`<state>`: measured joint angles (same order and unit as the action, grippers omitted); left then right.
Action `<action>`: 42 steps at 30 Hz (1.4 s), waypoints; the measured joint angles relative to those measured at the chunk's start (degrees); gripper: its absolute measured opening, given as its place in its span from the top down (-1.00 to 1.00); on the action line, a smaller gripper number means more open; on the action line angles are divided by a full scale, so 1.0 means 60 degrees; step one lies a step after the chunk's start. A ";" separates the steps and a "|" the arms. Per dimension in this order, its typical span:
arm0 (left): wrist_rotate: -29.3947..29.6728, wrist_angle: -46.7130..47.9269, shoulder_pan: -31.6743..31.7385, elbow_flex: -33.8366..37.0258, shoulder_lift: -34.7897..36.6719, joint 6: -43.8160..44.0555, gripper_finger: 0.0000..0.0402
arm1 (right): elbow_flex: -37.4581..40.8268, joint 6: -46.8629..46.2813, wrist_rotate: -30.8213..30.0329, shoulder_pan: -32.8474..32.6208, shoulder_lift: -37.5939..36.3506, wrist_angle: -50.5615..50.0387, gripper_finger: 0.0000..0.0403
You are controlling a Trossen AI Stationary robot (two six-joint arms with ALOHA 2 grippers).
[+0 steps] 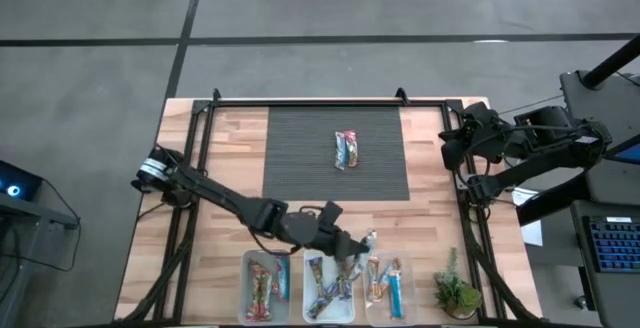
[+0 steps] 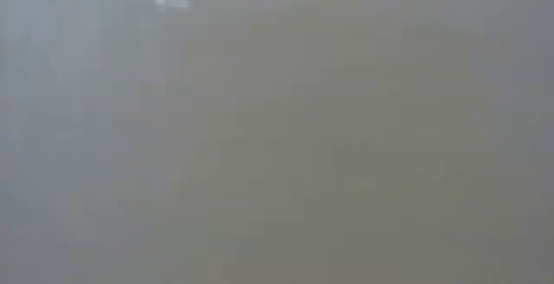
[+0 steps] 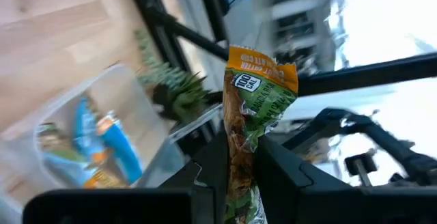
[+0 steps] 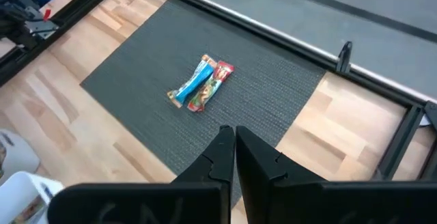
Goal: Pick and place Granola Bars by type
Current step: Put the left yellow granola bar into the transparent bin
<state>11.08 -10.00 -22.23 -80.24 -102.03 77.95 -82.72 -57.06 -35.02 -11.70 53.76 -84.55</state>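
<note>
A: High view. What does the left claw (image 1: 362, 248) hold, and where?

B: It is clamped on a granola bar (image 1: 368, 241) with a green and orange wrapper, high above the row of three clear bins (image 1: 322, 300), over the gap between the middle bin and the one nearest the small plant (image 1: 456, 292). Two more bars (image 1: 346, 150) lie side by side on the dark mat (image 1: 335, 153), well apart from the bins. The right claw (image 1: 447, 148) waits beyond the mat, at the bench (image 1: 232, 148) edge.

A: Low view?

B: Fogged grey; nothing can be told.

A: Left wrist view.

B: The bar (image 3: 254, 115) stands upright between the fingers (image 3: 208, 173), pinched low down. The bin with blue-wrapped bars (image 3: 102, 138) lies beside the plant (image 3: 174, 87).

A: Right wrist view.

B: The right claw (image 4: 229, 145) is closed and empty beside the mat (image 4: 273, 94), with the blue and red bars (image 4: 200, 82) ahead of it.

A: Risks?

B: Probably a drop into the wrong bin, since the bar hangs high above a bin wall; released there it could tip either way or land on the rim. The plant crowds the end bin.
</note>
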 joint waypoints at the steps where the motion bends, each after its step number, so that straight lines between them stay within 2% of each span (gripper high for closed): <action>1: 0.0201 -0.0351 -0.0090 0.0163 -0.0015 0.0034 0.75 | 0.0000 0.0000 0.0092 0.0000 0.0000 0.0004 0.96; 9: 0.1041 -0.0983 -0.0580 0.0629 -0.0179 0.0284 0.75 | 0.0000 -0.0175 0.0164 0.0000 0.0004 0.0004 0.96; 12: 0.1180 -0.0962 -0.0633 0.0519 -0.0188 0.0503 0.75 | 0.0000 -0.0173 0.0164 0.0000 0.0009 0.0002 0.96; 18: 0.2283 -0.0940 -0.0690 0.0271 -0.0188 0.1261 0.75 | 0.0000 0.0242 0.0164 0.0000 0.0047 0.0001 0.96; 24: 0.2538 -0.0903 -0.0690 0.0013 -0.0643 0.2226 0.75 | 0.0000 0.0406 0.0164 0.0000 0.0055 -0.0004 0.96; 28: 0.2393 -0.0885 -0.0664 -0.0676 -0.1404 0.2531 0.75 | 0.0000 0.0296 0.0164 0.0000 0.0051 -0.0015 0.96; 37: 0.2081 -0.0863 -0.0599 -0.3396 -0.3619 0.2731 0.75 | 0.0000 0.0514 0.0164 0.0000 0.0055 -0.0035 0.96; 42: 0.2107 0.0088 -0.0599 -0.4798 -0.4624 0.3548 0.75 | 0.0000 0.0552 0.0164 0.0000 0.0048 -0.0076 0.96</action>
<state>23.73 -9.47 -25.82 -109.03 -129.77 99.24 -82.72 -53.75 -34.04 -11.70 54.05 -85.01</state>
